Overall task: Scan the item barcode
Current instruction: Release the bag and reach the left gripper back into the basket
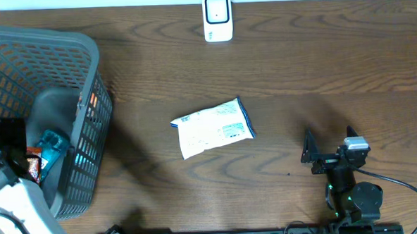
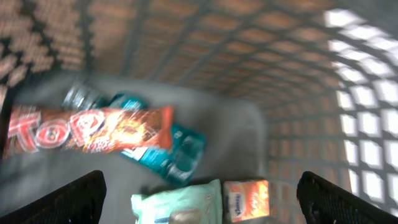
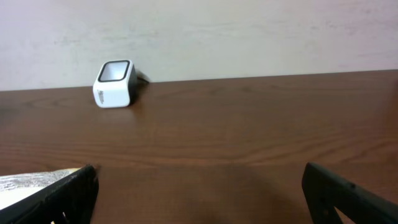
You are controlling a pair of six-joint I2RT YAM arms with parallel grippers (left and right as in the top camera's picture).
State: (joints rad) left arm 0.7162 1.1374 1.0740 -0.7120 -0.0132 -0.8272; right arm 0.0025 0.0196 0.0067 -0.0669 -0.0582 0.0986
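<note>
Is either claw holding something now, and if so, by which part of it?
Nothing is held. The left claw is open over snacks in the basket; the right claw is open above the table, apart from the white packet.

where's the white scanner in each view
Overhead: white scanner at top centre.
Left wrist: not in it.
Right wrist: upper left.
Shared landmark: white packet, centre overhead, bottom left corner in right wrist.
</note>
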